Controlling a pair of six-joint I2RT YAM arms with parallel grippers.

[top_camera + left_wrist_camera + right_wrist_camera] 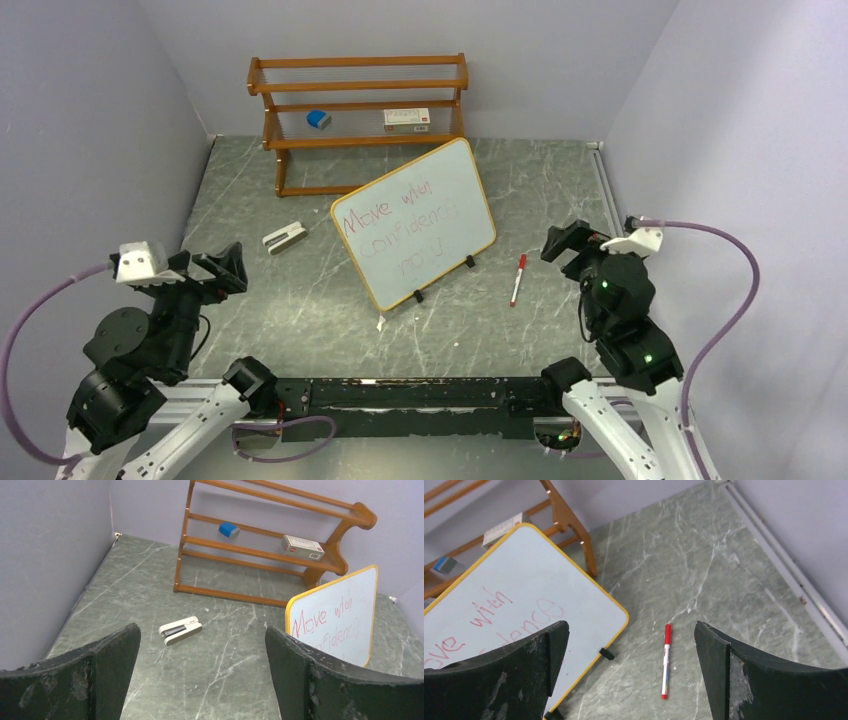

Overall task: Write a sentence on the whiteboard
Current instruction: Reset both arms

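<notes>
Standing whiteboard (415, 222), between left hand (225, 265), right hand (565, 243)

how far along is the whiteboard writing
Looks essentially done: the whiteboard carries three lines of red handwriting, roughly "Move with Confidence now". Nothing is in hand: the red marker lies on the table beside the board, and the left claw and right claw are both open and empty. Nothing obvious remains.

Bright, even light; soft shadows.

Red marker (666, 662) on the table (734, 580), near the lettered whiteboard (534, 580).
</notes>
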